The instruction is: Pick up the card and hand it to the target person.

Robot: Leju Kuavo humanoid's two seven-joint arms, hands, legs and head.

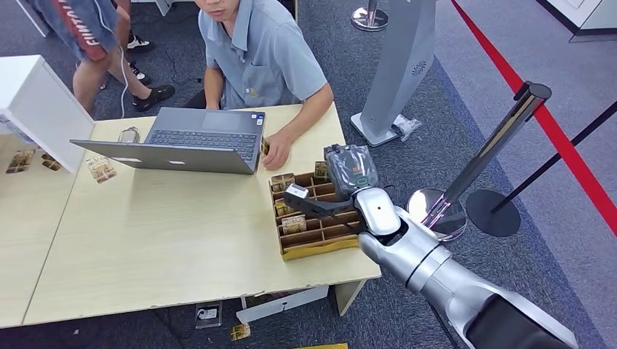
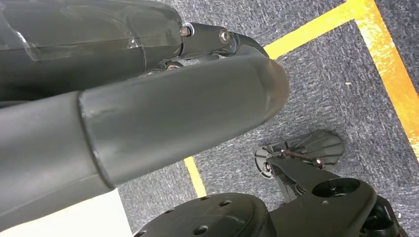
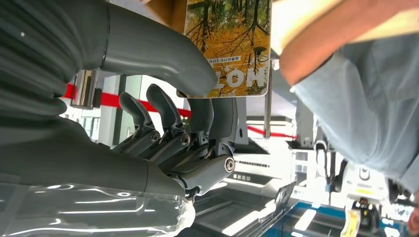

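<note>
The card [image 1: 297, 191] is in our right hand [image 1: 320, 205] in the head view, a small pale piece at the fingertips, a little right of the frame centre, over the cardboard tray [image 1: 317, 249] with its divided compartments holding a few similar cards. The person [image 1: 265, 62] sits at the upper centre behind the laptop [image 1: 190, 140], with one hand resting on the table [image 1: 160, 240] just beside the tray. In the left wrist view we see a big grey part of our left hand [image 2: 148, 123] above a carpet with yellow lines; we cannot tell if its fingers are apart or together. In the right wrist view the card [image 3: 232, 44] is at the upper centre, pinched between the thick thumb [image 3: 158, 52] and the darker fingers [image 3: 212, 118], and the person's arm [image 3: 341, 44] is at the upper right, near it. The card shows autumn trees and the word "HOTEL", which reads upside down. We judge the grip to be thin, on one edge alone, so the card could slip or turn during the reach. If we release it before the person holds it, it could fall back among the other cards.
</note>
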